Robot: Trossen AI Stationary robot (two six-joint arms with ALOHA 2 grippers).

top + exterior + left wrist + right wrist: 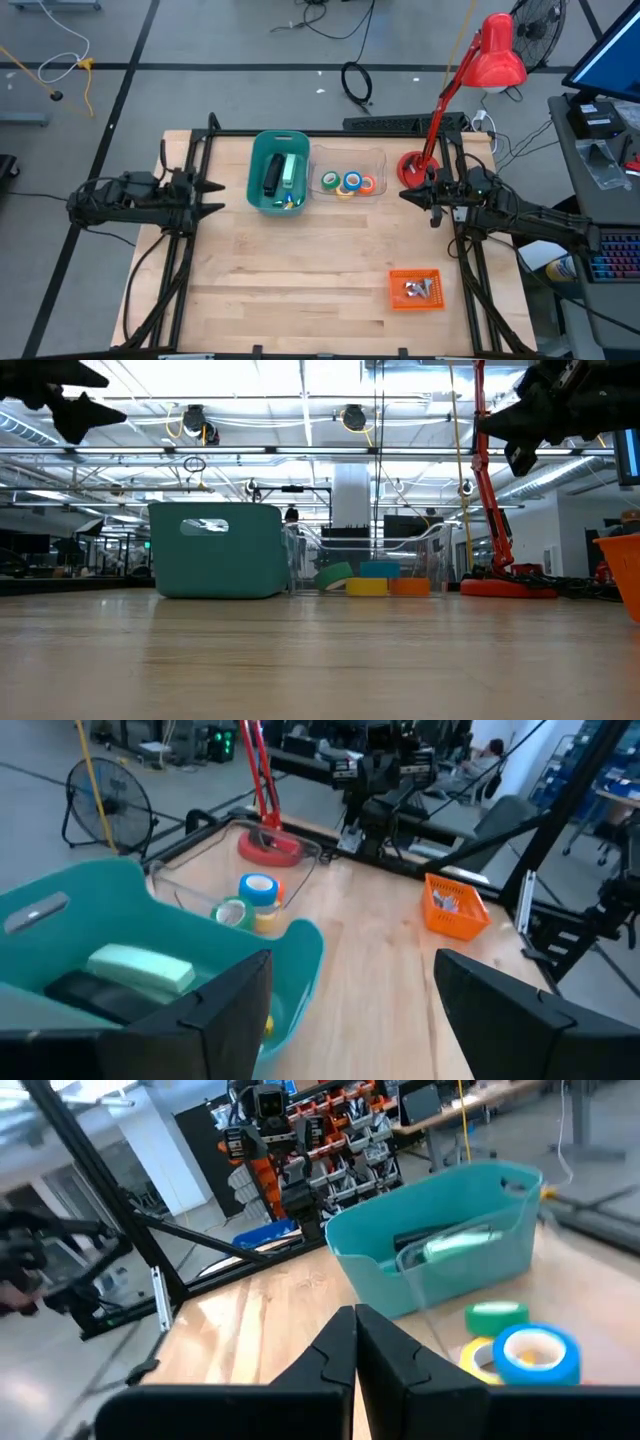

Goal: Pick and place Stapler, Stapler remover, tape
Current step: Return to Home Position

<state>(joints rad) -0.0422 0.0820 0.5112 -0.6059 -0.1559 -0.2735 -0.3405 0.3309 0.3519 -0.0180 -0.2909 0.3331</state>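
We see four ring-shaped tape rolls (349, 183), green, blue, yellow and orange, inside the clear plastic bin (378, 156), beside a smooth teal tub (258, 170) holding two staplers (272, 175). The left gripper (212, 196) hovers left of the tub, fingers apart; the right gripper (404, 194) hovers beside the clear bin, fingers pressed together, above the pale wooden table (300, 260)

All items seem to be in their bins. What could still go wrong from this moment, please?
The right gripper, shut, hangs beside the red desk lamp; a wide swing might knock it over. The left gripper, open, points at the teal bin from close by and could nudge it. The green tape roll leans tilted, so it may shift.
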